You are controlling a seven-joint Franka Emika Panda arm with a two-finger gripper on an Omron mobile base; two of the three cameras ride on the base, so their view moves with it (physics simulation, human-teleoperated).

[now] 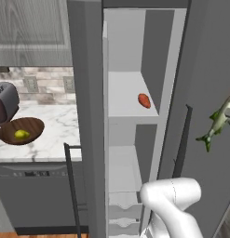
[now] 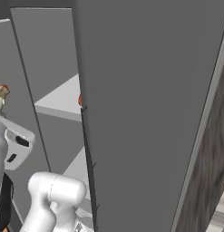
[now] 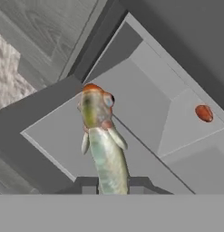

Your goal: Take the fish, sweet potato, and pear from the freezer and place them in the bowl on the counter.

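Bowl (image 1: 9, 136) on the counter (image 1: 56, 135), at 9 o'clock in the left base view, holds the pear (image 1: 22, 134). Sweet potato (image 1: 144, 100) lies on a freezer (image 1: 130, 93) shelf, centre. At 3 o'clock, the gripper (image 3: 111, 188) is clamped on the fish (image 3: 104, 140) around its mid-body.

Risk: the long overhang may pivot or slip during transfer, or strike the freezer door.

The arm (image 1: 174, 204) is glossy white, built of thick rounded tubes that end in smooth domed caps. In the right base view another stretch of the arm (image 2: 54, 199) shows the same white shell with soft grey shading, and a dark band where two segments meet at the lower left edge. The white hand housing (image 2: 16, 142) carries small dark oval slots. Two small dark fingertips (image 3: 88, 185) are squarish.
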